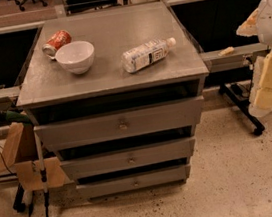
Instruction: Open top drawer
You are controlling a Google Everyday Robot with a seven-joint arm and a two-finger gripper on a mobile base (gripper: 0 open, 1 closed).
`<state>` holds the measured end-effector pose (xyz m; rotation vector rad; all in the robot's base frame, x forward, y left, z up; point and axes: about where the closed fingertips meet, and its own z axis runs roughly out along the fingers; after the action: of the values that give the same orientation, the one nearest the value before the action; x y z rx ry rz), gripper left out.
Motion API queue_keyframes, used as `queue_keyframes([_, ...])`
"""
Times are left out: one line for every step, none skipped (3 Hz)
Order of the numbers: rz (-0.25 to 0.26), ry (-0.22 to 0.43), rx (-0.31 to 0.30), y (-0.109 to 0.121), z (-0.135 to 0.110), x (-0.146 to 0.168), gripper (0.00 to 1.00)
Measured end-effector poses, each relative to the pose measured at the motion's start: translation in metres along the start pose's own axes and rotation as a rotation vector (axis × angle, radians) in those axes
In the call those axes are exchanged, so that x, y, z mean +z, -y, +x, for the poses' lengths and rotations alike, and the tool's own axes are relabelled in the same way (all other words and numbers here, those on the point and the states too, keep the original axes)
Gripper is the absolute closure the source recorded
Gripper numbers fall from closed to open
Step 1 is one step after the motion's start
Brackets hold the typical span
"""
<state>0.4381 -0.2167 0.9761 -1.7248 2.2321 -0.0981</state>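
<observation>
The top drawer (120,124) is the widest grey metal drawer of three in a grey cabinet, with a small round brass knob (123,125) at its centre. A dark gap shows above its front. Two narrower drawers (129,158) sit below it. My arm comes in at the right edge. Its gripper (269,84), with pale yellow blocks, hangs to the right of the cabinet well above the height of the top drawer, well apart from the knob and holding nothing that I can see.
On the cabinet top (116,78) lie a red can (56,42) on its side, a white bowl (75,56) and a plastic bottle (146,54) on its side. A cardboard box (24,156) and a cable stand at the left. A wheeled frame leg (242,110) is at the right.
</observation>
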Motion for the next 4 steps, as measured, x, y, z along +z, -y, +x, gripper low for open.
queue_keyframes([0.000, 0.000, 0.000, 0.000, 0.000, 0.000, 0.00])
queue_keyframes([-0.003, 0.034, 0.009, -0.001, -0.009, 0.019, 0.00])
queue_keyframes([0.001, 0.101, 0.037, -0.002, -0.027, 0.056, 0.00])
queue_keyframes([-0.009, 0.169, 0.052, 0.001, -0.052, 0.100, 0.00])
